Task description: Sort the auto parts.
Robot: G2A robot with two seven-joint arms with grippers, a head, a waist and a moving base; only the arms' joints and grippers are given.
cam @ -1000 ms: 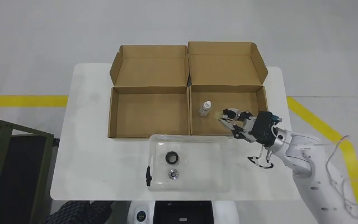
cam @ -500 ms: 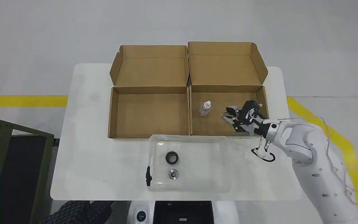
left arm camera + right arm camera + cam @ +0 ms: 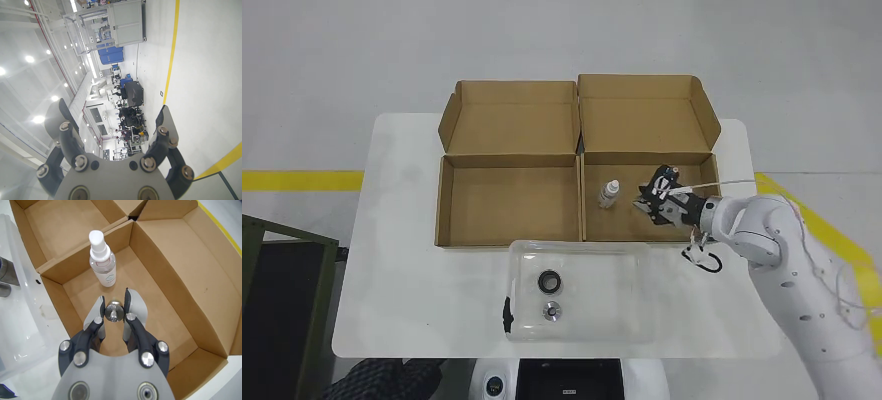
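Gripping metal part (image 3: pixel 114 314) (spray bottle (image 3: pixel 103 265) just ahead)

White glossy arm (image 3: pixel 787 262), right side of top view, black cable (image 3: pixel 704 260) looped at wrist. Right gripper (image 3: pixel 114 306) and left gripper (image 3: pixel 113 106): grey palm plate, black linkages, silver screws, pale grey fingers (image 3: pixel 136 303), black ribbed pads (image 3: pixel 126 299).

A grey metal part (image 3: pixel 4 272) in the clear bin (image 3: pixel 24 306) runs off the edge.

Right gripper (image 3: pixel 647 203) hangs over the right box (image 3: pixel 634 170), near the bottle (image 3: pixel 609 193) inside; tray (image 3: pixel 612 290) just beside the box.
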